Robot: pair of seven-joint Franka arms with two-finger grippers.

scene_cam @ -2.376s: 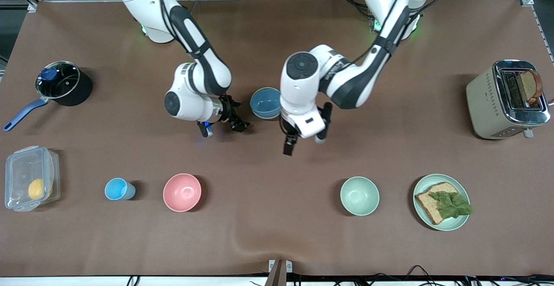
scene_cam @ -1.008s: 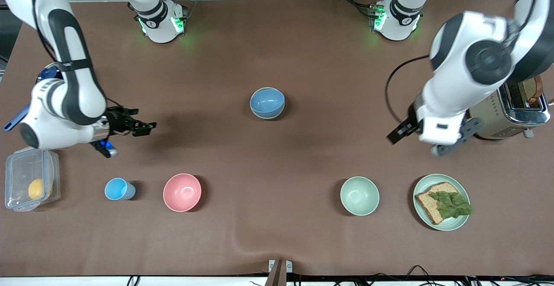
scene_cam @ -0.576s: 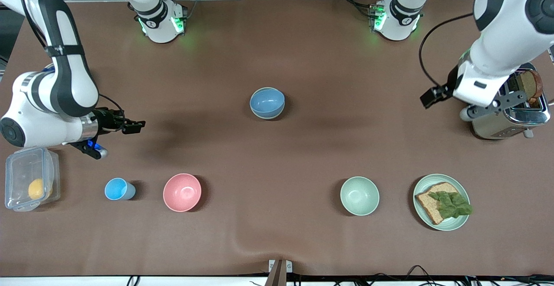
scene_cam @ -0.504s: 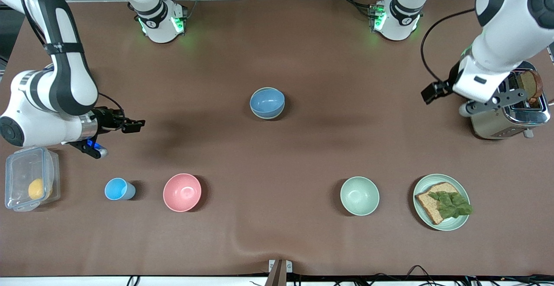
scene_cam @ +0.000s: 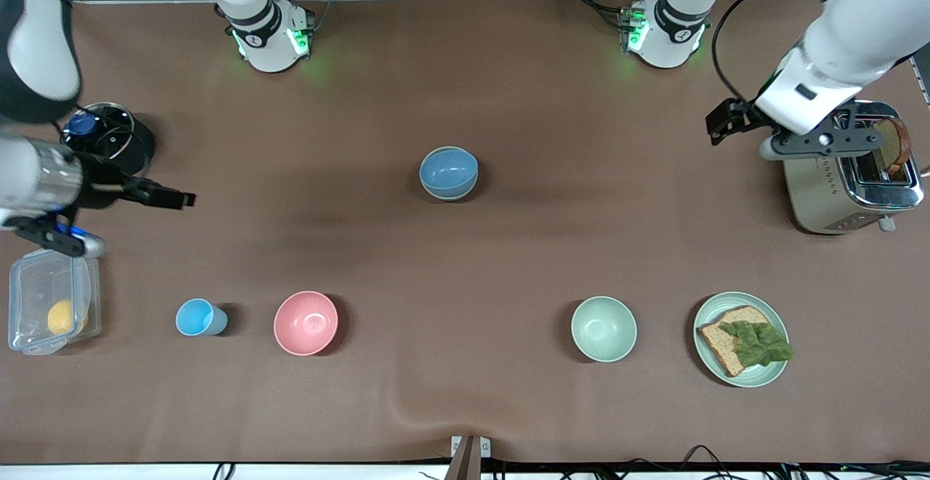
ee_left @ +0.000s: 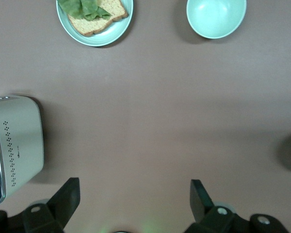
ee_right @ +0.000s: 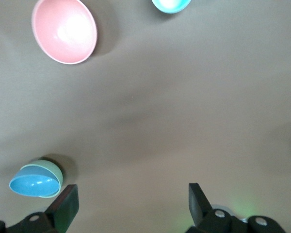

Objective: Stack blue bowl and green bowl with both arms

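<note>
The blue bowl (scene_cam: 449, 169) sits nested inside the green bowl (scene_cam: 445, 195) at the middle of the table; only the green rim shows around it. In the right wrist view the blue bowl (ee_right: 33, 183) lies tilted in the green bowl (ee_right: 52, 171). My right gripper (scene_cam: 174, 198) is open and empty, up over the right arm's end of the table near the pot. My left gripper (scene_cam: 723, 128) is open and empty, up beside the toaster at the left arm's end. Both wrist views show open jaws with bare table between them: the left gripper (ee_left: 135, 194) and the right gripper (ee_right: 133, 194).
Nearer the front camera stand a light-blue cup (scene_cam: 197, 317), a pink bowl (scene_cam: 306, 322), a mint bowl (scene_cam: 603, 328) and a plate (scene_cam: 776, 372) with bread and lettuce. A toaster (scene_cam: 846, 168), a lidded pot (scene_cam: 109, 139) and a clear box (scene_cam: 49, 298) sit at the table's ends.
Both arms have drawn away from the stacked bowls at the middle, each to its own end of the table, and kept moving outward and up. The bowls have not moved.
</note>
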